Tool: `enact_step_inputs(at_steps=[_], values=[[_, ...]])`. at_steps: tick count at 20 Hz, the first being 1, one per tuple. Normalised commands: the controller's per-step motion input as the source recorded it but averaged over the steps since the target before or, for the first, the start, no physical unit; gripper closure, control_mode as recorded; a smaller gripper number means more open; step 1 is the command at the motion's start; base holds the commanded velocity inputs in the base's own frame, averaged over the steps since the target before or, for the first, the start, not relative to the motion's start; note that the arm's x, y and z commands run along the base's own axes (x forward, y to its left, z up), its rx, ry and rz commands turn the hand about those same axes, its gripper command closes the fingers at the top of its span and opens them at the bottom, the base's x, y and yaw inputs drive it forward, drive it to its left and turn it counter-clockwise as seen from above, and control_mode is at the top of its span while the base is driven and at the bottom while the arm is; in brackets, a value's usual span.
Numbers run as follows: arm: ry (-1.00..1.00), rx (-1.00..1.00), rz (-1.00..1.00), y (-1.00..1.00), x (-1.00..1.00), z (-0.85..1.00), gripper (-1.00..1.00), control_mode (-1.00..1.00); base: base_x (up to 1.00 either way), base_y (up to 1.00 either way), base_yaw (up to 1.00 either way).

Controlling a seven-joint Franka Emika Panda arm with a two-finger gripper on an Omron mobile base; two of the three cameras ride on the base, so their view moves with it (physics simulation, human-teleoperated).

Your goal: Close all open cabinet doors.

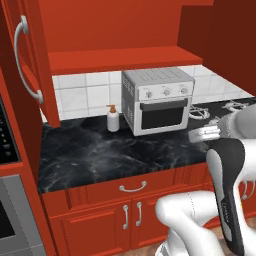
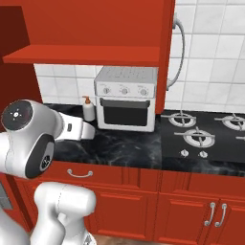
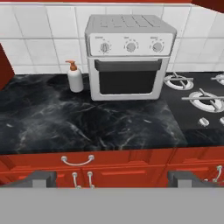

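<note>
Two cabinet doors stand open above the toaster oven (image 1: 157,100): the left door (image 1: 31,60) and the right door (image 2: 167,52), both glossy red, tall, upright, with curved silver handles. Empty, the claw (image 3: 112,178) (tips spread wide) hangs low before the table (image 1: 100,150), below both doors

Glossy red cabinet door (image 1: 31,60) with polished silver handle (image 1: 20,60); dark veined marble-look table (image 1: 115,150); brushed grey metal-look toaster oven (image 1: 157,100).
</note>
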Motion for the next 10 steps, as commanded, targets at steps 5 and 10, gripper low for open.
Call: enact_step_inputs(at_steps=[5,10], values=[[-0.27,0.0,0.02,-0.23,-0.4,-0.21,-1.0,-1.0,0.0,0.0,0.0],[0.0,0.0,0.0,-0.12,-0.13,-0.24,-1.0,-1.0,0.0,0.0,0.0]])
